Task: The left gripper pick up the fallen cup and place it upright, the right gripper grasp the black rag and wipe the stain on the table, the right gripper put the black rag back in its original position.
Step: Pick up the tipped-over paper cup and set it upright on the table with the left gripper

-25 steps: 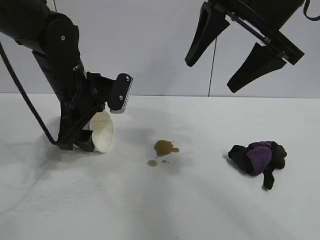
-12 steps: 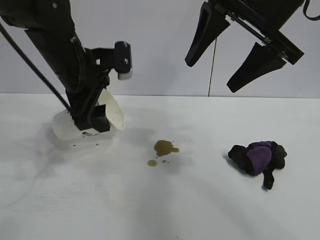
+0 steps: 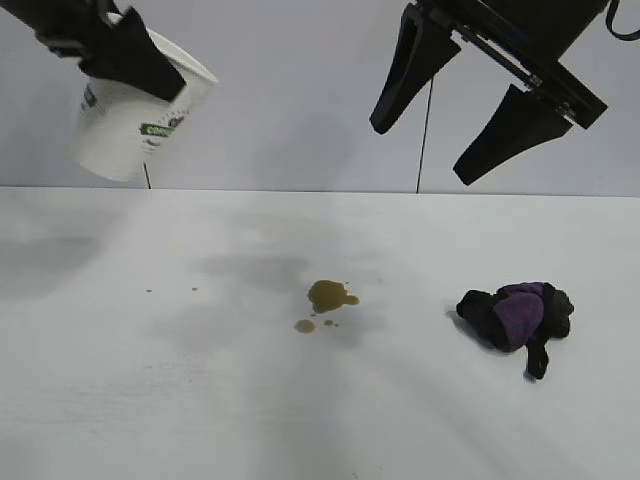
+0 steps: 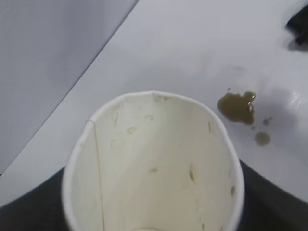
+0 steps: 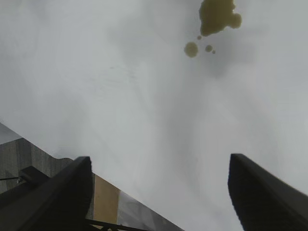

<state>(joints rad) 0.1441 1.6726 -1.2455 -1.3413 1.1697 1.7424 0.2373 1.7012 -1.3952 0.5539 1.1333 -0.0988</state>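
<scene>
The white paper cup (image 3: 128, 120) with its green and black logo band hangs high above the far left of the table (image 3: 200, 400), tilted, mouth up and to the right. My left gripper (image 3: 125, 50) is shut on it near the rim; in the left wrist view its dark fingers (image 4: 272, 202) flank the cup (image 4: 154, 163), whose white inside shows brown flecks. The brownish stain (image 3: 328, 296) lies mid-table with smaller droplets beside it. The black rag (image 3: 515, 315), with a purple patch, lies at the right. High above bare table my right gripper (image 3: 420, 152) hangs open and empty.
Tiny droplets (image 3: 150, 290) dot the table where the cup lay. A grey wall stands behind the table. The right wrist view shows the stain (image 5: 217, 15) far ahead of the spread fingers (image 5: 72, 183) and the table's edge near one of them.
The left gripper has lifted the cup off the table, up and to the left, turning its mouth upward. The right arm, rag and stain have not moved.
</scene>
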